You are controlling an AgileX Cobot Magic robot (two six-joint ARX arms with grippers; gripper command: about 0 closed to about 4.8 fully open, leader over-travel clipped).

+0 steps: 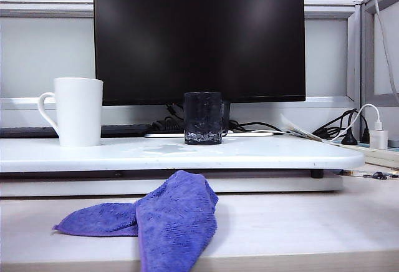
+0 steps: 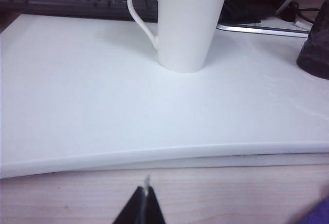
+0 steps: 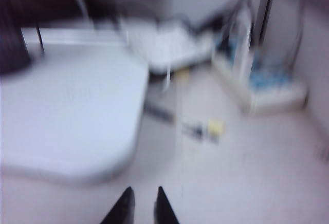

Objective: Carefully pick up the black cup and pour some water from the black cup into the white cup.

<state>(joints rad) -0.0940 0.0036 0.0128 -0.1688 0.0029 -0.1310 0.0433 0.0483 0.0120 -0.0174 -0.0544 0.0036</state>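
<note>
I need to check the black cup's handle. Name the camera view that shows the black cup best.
The exterior view: the black cup stands whole and sharp. The left wrist view catches only its cut-off edge; the right wrist view is blurred, showing at most a dark patch.

Plain white cup (image 1: 79, 111), smoky dark black cup (image 1: 203, 118) with a faceted pattern, white board (image 1: 187, 153), purple cloth (image 1: 168, 219) on the pale wood-grain table (image 1: 299, 228).

White board (image 1: 262, 153) on desk (image 1: 299, 228): white cup (image 1: 79, 111), black cup (image 1: 203, 118); purple cloth (image 1: 168, 219) on desk.
</note>
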